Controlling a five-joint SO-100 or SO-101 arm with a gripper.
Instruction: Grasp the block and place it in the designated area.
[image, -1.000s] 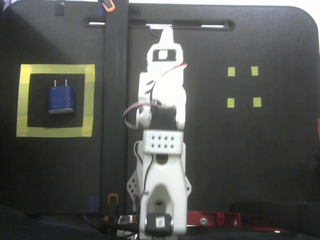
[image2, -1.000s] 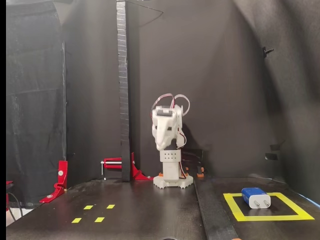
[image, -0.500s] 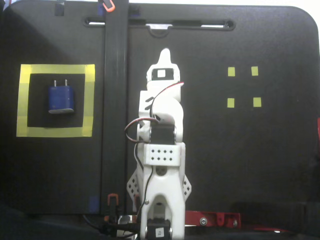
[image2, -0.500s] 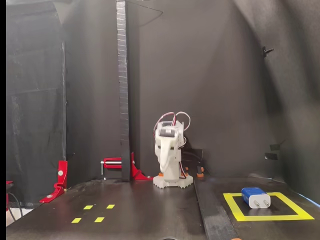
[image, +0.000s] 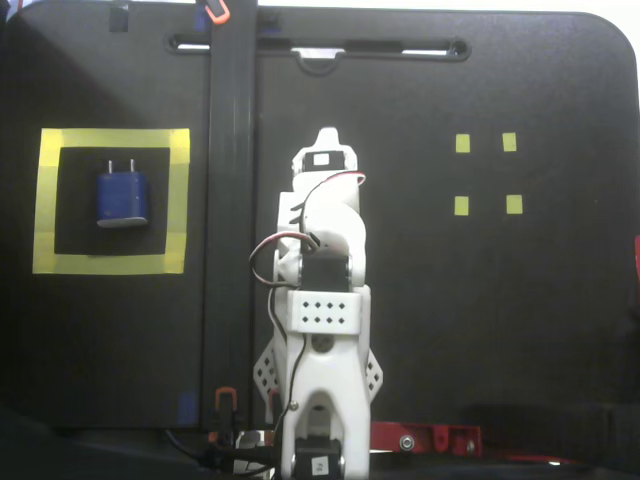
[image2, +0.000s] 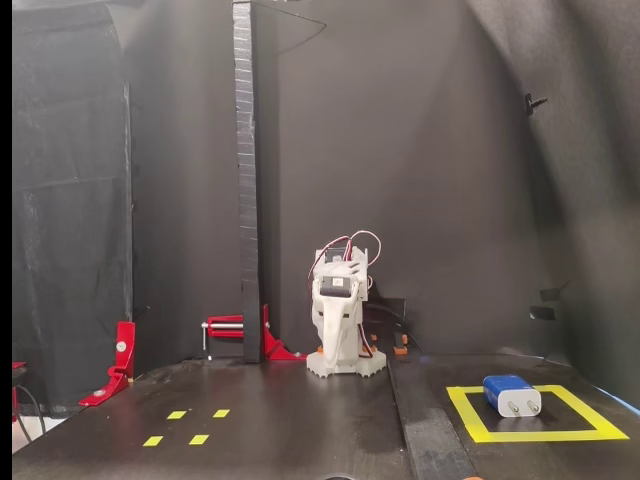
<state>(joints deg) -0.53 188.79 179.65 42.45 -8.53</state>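
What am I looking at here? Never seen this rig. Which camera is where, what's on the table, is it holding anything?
It is a small white robot arm with a two-finger gripper, folded up on a black table. One fixed view looks straight down from above. The other stands at table level in front, facing the arm.

On the table lie a dark-blue block with two metal prongs, like a plug adapter, and a square frame of yellow tape around it. The block lies flat inside that frame. Four tiny yellow tape squares mark the other side. Red clamps hold a dark upright post.

The gripper holds nothing; the block lies well apart from it. Whether the jaws are open or shut I cannot tell.
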